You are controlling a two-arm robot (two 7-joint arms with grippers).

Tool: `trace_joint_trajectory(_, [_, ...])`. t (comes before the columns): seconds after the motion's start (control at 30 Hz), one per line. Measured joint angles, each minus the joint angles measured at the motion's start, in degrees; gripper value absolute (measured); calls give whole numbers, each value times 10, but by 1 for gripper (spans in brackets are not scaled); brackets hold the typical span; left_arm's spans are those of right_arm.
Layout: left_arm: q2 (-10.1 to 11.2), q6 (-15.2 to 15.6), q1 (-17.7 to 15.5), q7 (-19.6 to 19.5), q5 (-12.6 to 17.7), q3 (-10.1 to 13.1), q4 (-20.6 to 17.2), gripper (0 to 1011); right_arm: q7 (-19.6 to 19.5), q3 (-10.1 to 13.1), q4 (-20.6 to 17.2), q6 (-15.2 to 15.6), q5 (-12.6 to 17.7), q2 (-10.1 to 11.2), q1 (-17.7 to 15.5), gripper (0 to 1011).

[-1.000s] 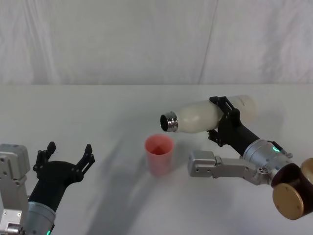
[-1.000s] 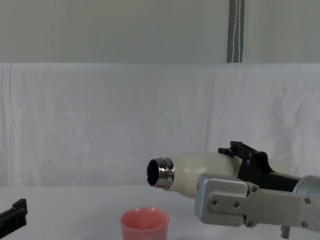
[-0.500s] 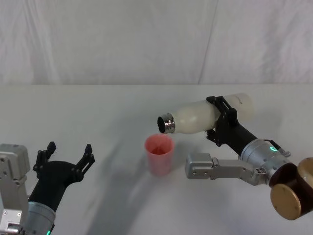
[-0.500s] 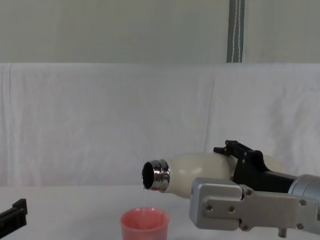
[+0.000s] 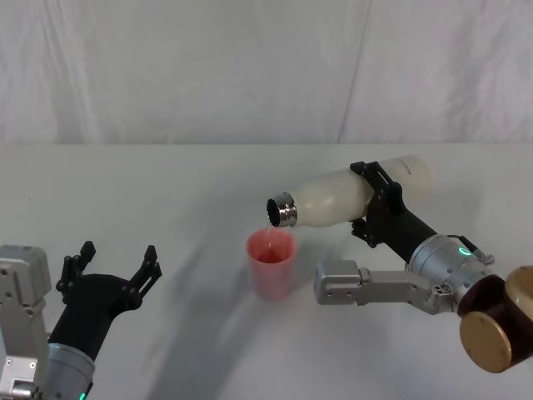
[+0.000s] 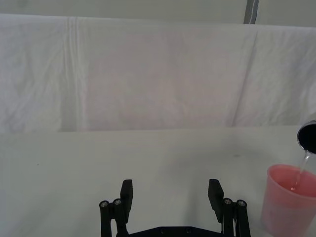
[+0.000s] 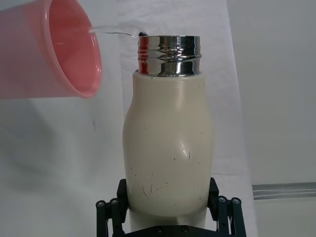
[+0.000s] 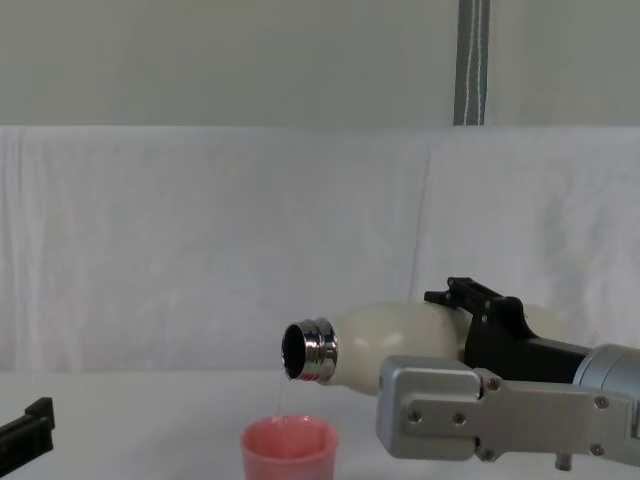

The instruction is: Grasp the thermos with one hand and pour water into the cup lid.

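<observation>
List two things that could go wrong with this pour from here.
1. The stream from the thermos is thin and falls near the cup rim; a small tilt change by the right hand could send water onto the table.
2. The cup stands free and unheld, with the left hand parked open; a bump could tip it.

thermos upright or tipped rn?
Tipped. The right gripper holds the thermos nearly level, neck lowest, a thin stream falling into the cup.
</observation>
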Motion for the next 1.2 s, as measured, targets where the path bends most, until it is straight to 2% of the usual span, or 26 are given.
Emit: trace_joint_trajectory(1.2, [0,0,0,0,0,0,0,1001,4,0,-4,3,-3,3,4,950])
